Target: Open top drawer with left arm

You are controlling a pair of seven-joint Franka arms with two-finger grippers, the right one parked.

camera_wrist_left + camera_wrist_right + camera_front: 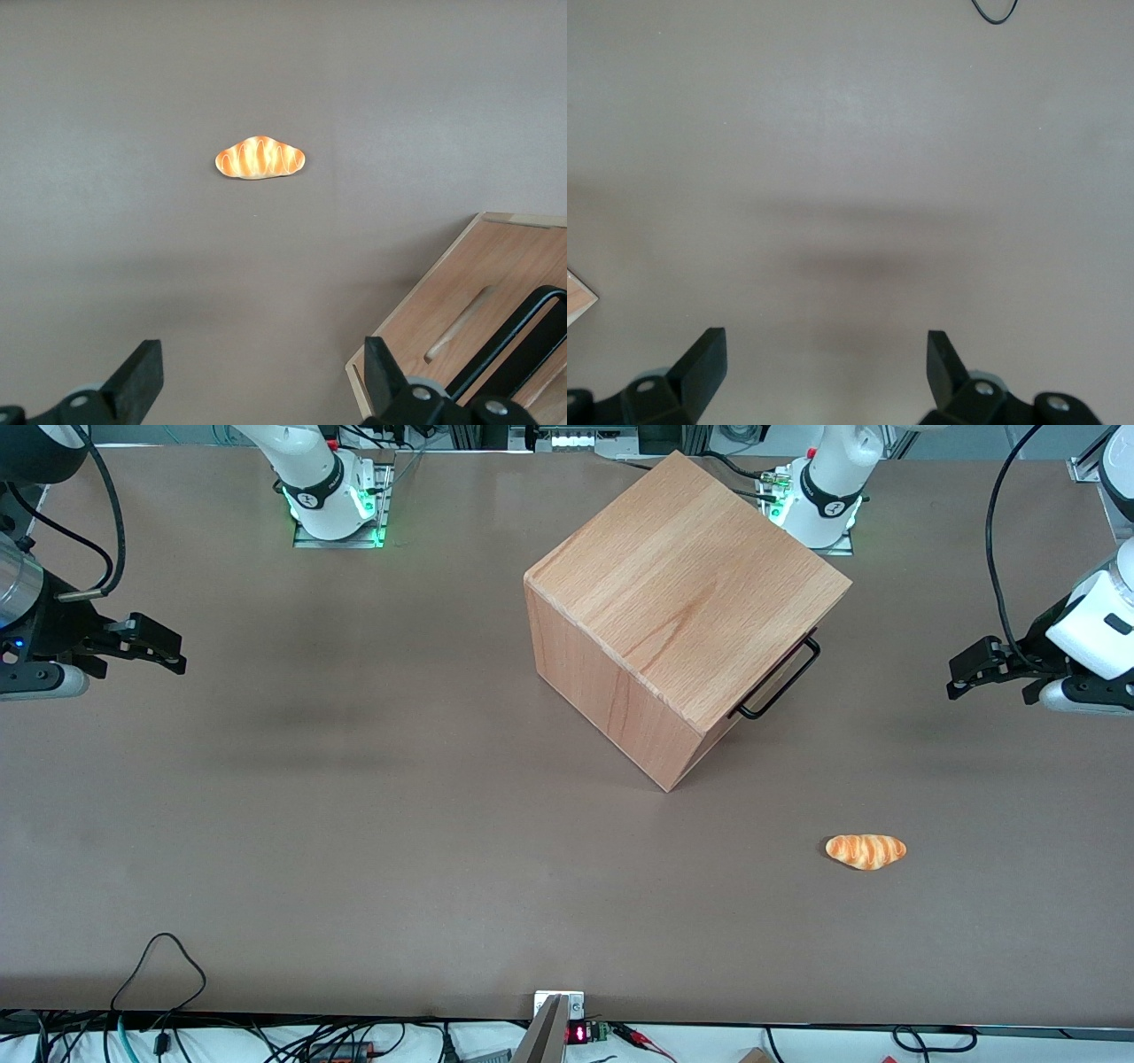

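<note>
1. Jaws spread wide, empty — gripper (961, 677) of the left arm (1094, 633) hovers well apart from the cube.
2. Top drawer (461, 323) — closed, black handle (780, 680) facing the gripper.
3. Bread roll (866, 851) — on table (354, 824), nearer the camera.

Brown table (354, 824), matte. On it: a wooden cube (682, 611) set cornerwise, and a small bread roll (866, 850) nearer the front camera, well apart from the cube. Gripper (957, 677) open, above table at working arm's end.

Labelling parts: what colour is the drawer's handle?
Black handle, clearest in the front view; left hand apart from it.
</note>
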